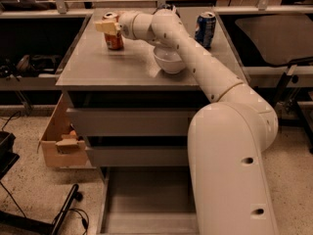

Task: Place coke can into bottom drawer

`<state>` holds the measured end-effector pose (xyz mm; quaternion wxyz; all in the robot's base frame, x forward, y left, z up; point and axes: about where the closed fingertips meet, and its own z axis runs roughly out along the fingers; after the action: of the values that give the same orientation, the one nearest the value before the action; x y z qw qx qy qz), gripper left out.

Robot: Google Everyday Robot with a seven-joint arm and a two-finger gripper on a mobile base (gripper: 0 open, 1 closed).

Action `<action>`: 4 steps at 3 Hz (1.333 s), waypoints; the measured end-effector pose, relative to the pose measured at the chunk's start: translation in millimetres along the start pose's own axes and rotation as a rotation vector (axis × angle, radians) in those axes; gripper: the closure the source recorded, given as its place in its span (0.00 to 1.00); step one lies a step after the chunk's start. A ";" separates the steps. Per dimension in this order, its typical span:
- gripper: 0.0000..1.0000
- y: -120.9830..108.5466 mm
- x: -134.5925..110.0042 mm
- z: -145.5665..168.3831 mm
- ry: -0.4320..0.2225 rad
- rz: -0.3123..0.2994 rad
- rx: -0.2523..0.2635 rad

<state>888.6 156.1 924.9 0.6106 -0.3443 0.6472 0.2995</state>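
1. Grey metal cabinet surface in a cluttered workshop, speckled floor below, with a white robot arm stretched across it.
2. At the far end of that arm: tan jaws, pressed up against the top of the small orange-red coke can with a silver lid.
3. Coke can upright on the surface, right at the jaws and just beneath them.
4. Cannot tell whether the jaws are clenched on the can or released.
5. Back along the arm, near the jaws: a round white bowl. Past that, well apart from the jaws: a blue soda can.
6. Far below the jaws, down at floor level: the lowest grey metal drawer, pulled open. Above it, two upper grey drawers pushed in.
7. Step in hand, by judgement: securing the can. Carrying not yet begun.
8. Next move, probably: a firm hold, a straight lift off the surface, a swing wide of the bowl, then back past the front edge and a long descent into the open tray. Can kept upright on release.
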 end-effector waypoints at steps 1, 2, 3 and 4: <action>0.64 0.0 0.0 0.0 0.000 0.000 0.000; 0.87 0.1 0.0 0.1 0.000 0.000 0.000; 1.00 0.1 0.0 0.1 0.000 0.000 0.000; 1.00 0.2 -12.9 -1.2 -0.004 -0.028 -0.013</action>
<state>888.0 156.3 937.9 0.6137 -0.3567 0.6392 0.2959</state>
